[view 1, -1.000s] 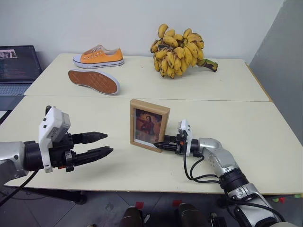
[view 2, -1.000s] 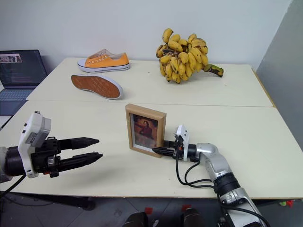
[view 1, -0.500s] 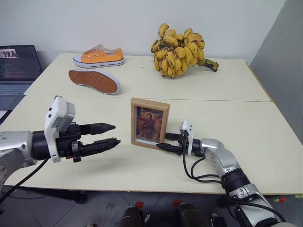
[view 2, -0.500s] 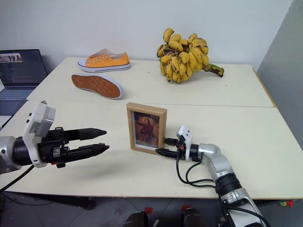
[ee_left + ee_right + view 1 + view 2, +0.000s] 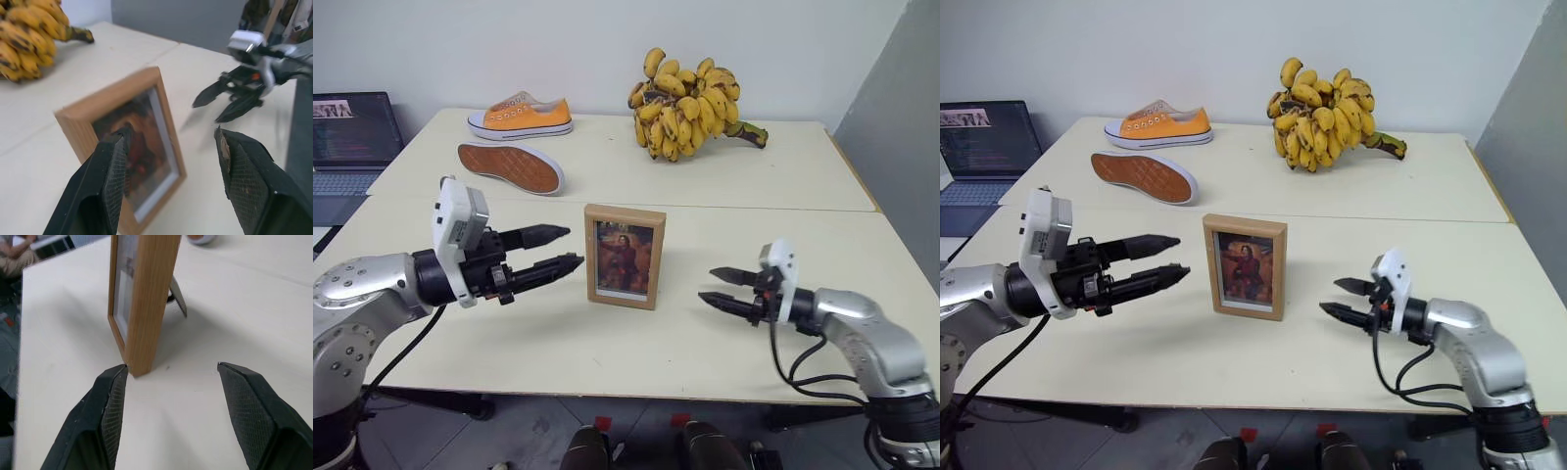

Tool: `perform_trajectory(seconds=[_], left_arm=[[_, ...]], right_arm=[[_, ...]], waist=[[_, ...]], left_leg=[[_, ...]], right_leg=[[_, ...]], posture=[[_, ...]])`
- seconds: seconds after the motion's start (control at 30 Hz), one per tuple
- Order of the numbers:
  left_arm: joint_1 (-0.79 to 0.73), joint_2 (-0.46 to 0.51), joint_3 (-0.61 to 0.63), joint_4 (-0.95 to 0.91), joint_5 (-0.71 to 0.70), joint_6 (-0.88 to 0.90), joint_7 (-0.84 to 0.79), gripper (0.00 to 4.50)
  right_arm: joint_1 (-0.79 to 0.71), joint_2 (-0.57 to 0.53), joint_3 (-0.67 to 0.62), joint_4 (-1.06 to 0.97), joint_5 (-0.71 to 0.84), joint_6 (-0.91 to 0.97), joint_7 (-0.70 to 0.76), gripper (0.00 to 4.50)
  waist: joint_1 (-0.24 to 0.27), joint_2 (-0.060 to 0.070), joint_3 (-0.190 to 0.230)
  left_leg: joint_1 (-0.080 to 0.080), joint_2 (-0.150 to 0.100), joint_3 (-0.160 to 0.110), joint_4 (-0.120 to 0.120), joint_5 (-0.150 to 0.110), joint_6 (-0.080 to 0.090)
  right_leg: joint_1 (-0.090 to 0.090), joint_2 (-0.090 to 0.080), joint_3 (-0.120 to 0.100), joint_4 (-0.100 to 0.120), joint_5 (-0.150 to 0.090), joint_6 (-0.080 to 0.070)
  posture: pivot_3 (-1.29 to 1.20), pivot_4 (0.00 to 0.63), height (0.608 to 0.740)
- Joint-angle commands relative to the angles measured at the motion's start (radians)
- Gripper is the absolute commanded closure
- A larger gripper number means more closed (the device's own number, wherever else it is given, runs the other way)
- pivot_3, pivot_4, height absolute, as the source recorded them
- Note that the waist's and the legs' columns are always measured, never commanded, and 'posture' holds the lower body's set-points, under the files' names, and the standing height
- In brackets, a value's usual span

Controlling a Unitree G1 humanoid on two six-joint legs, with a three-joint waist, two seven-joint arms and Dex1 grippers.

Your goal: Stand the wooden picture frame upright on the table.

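Both pincers, right gripper (image 5: 722, 290) and left gripper (image 5: 558, 249), I have spread and empty on either side of the wooden picture frame (image 5: 625, 256), since it stands upright mid-table (image 5: 607, 343) on its strut, shoes and bananas beyond.

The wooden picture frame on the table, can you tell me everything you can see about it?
The wooden picture frame is a small rectangle of light wood with a dark portrait picture on its front. It stands upright on the cream table, propped by a grey strut behind it, which the right wrist view shows. Its front faces the robot. Nothing grips it: the left claw and the right claw are both open, one on each side, apart from it.
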Motion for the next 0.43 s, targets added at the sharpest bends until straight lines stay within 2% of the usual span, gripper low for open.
perform_trajectory(seconds=[0.03, 0.2, 0.43], left_arm=[[-0.008, 0.004, -0.044, 0.003, 0.029, -0.046, -0.049, 1.55], [-0.043, 0.03, -0.061, 0.013, -0.049, -0.006, -0.142, 1.55], [-0.06, 0.048, -0.086, 0.03, -0.056, 0.022, -0.159, 1.55]], right_arm=[[-0.053, -0.013, -0.089, -0.169, 0.179, 0.15, -0.103, 1.44], [-0.093, 0.002, -0.14, -0.229, 0.311, 0.245, -0.232, 1.44], [-0.074, -0.015, -0.145, -0.257, 0.388, 0.267, -0.302, 1.44]], waist=[[0.001, 0.0, 0.0], [0.003, -0.001, 0.0], [0.003, -0.001, 0.0]], left_leg=[[0.0, 0.0, 0.0, 0.0, 0.0, 0.0], [-0.001, 0.0, 0.0, 0.0, 0.0, 0.0], [-0.002, 0.0, 0.001, 0.0, 0.0, 0.001]], right_leg=[[0.0, 0.0, 0.0, -0.001, 0.0, 0.0], [0.0, 0.0, 0.0, -0.002, 0.0, 0.001], [0.0, 0.0, 0.0, -0.003, 0.0, 0.001]], posture=[[0.0, 0.15, 0.74], [0.0, 0.15, 0.74], [0.0, 0.15, 0.74]])
